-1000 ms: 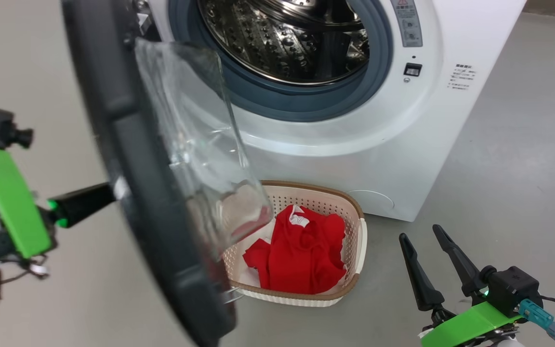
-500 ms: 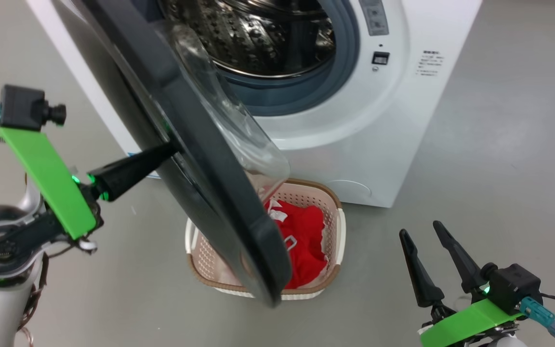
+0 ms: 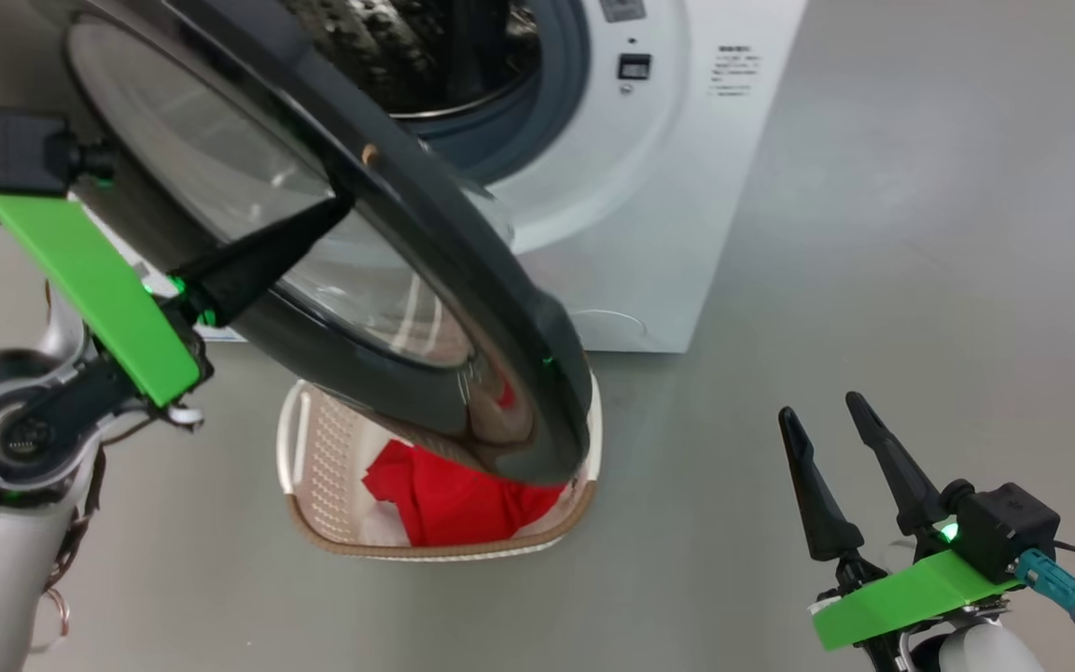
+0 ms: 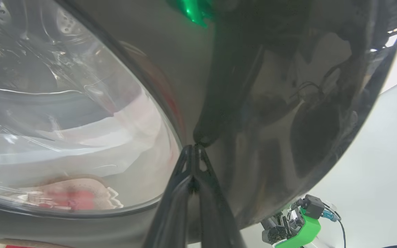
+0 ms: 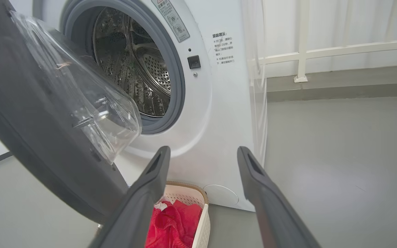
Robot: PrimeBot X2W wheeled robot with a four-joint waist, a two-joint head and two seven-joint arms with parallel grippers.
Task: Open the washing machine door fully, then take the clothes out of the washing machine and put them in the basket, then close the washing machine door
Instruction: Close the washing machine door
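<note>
Door (image 3: 493, 301) — round, glossy black, glass-bellied

Half-open door (image 3: 509, 317) overhangs basket (image 3: 309, 457), blocking its far & right part; near-left corner is open from above. Drum mouth (image 3: 379, 56) is reachable past door's right edge. Floor (image 3: 873, 280) on right is free.

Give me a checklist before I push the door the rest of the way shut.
1. Clothes out: ok, the clothes lie in the basket.
2. Nothing left inside: ok, the drum looks empty past the washing machine door.
3. Contact: ok, the shut left gripper touches the door's black rim.
4. Clearance: ok, the right gripper is open, off to the side over the floor.
5. Door's lower edge clears the basket: cannot tell.
</note>
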